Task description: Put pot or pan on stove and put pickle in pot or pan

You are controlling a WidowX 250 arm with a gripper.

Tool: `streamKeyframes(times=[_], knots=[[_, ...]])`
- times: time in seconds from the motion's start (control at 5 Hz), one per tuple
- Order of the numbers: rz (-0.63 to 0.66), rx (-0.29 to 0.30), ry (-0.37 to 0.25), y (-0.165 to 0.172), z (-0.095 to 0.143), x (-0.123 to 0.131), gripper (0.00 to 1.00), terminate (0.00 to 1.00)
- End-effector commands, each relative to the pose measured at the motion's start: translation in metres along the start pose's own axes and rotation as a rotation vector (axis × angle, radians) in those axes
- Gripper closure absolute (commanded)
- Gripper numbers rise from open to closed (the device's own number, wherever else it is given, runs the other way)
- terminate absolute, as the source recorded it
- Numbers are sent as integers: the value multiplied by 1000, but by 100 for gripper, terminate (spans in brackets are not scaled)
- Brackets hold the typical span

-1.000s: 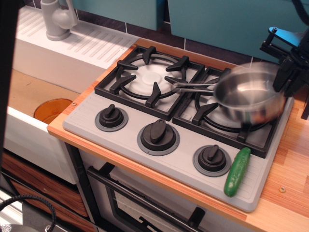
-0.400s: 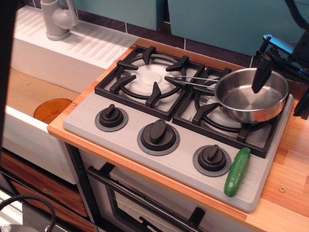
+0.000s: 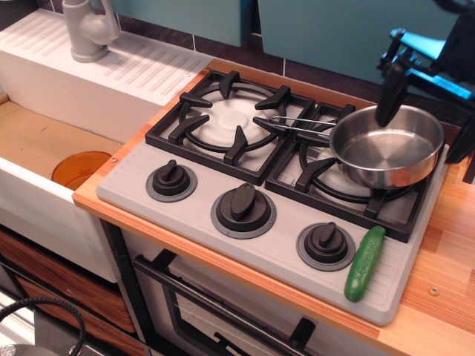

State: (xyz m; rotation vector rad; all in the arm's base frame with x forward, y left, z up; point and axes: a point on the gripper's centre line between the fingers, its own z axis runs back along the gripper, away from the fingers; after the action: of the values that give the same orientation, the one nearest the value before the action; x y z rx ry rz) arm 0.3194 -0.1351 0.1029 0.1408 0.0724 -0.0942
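The steel pan sits on the black grate of the right burner of the grey stove, its wire handle pointing left over the middle of the cooktop. The pan holds nothing. The green pickle lies on the stove's front right corner, right of the right knob. My gripper hovers over the pan's far right rim with its jaws apart and empty. One black finger is clear of the rim; the other is partly cut off at the right edge.
An orange disc lies in the sink at the left. A grey faucet stands on the white drainboard behind it. The wooden counter runs along the stove's right side. The left burner is bare.
The pan came down onto the right burner and was let go. My gripper has since opened and shifted a little sideways by the pan's rim.
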Motion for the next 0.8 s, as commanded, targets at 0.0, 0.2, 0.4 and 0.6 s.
streamKeyframes(times=[0.0, 0.2, 0.4, 0.6], knots=[[69, -101, -31, 4, 12, -16, 0, 0], [70, -96, -48, -1, 3, -23, 0, 0], [86, -101, -61, -7, -10, -28, 0, 0], [86, -101, -61, -7, -10, -28, 0, 0]])
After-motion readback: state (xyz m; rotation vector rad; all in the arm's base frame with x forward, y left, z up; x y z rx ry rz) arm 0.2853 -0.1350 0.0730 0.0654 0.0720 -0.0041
